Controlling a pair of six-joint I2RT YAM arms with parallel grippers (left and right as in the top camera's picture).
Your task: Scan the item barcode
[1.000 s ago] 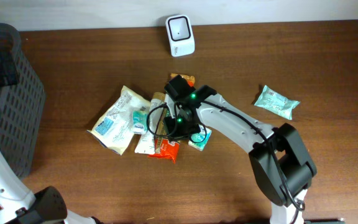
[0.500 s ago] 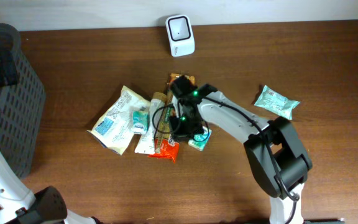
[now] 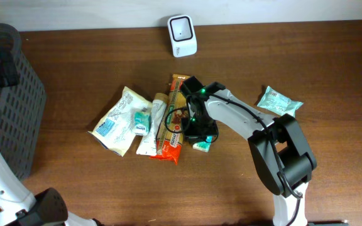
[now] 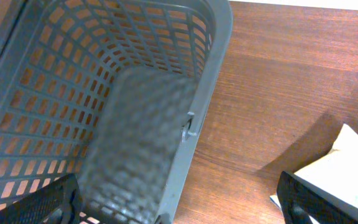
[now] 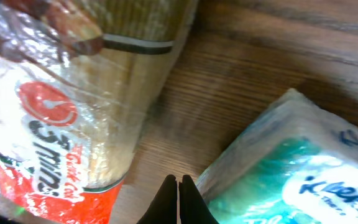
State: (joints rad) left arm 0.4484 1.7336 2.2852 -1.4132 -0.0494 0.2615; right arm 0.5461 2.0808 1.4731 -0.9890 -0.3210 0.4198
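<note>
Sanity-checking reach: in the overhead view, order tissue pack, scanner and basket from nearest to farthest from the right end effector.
1. Tissue pack: mid-table, right at the right end effector.
2. Scanner: at the table's back edge.
3. Basket: far left.

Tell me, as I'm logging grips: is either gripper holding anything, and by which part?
Nothing held: right gripper shut on nothing, left gripper open over the basket.
</note>
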